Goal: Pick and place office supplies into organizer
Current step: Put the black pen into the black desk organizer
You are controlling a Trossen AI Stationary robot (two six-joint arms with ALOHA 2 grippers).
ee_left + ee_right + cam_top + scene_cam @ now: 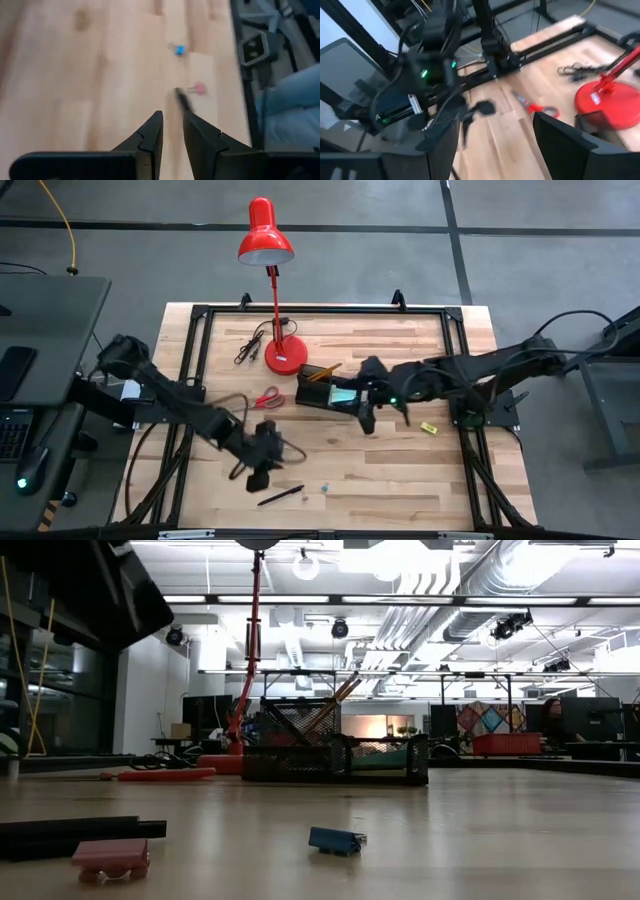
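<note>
The black organizer [318, 393] stands beside the lamp's base and holds orange pencils [323, 370] and a teal pad [344, 394]. Red-handled scissors [267, 398] lie flat to its left. A black pen [281, 495] lies near the table's front edge, and a tiny yellow block [429, 427] lies to the organizer's right. My left gripper [172, 117] hovers just above and behind the pen [182, 100], slanting down, open by a narrow gap with nothing in it. My right gripper [495, 120] hangs open and empty, raised at the organizer's right end [366, 420].
A red desk lamp [266, 235] stands at the back, with its round base [285, 355] and a black cord [250, 345] on the table. A small blue clip [335, 840] and a pink one [110, 858] lie near the pen. A black frame rims the table.
</note>
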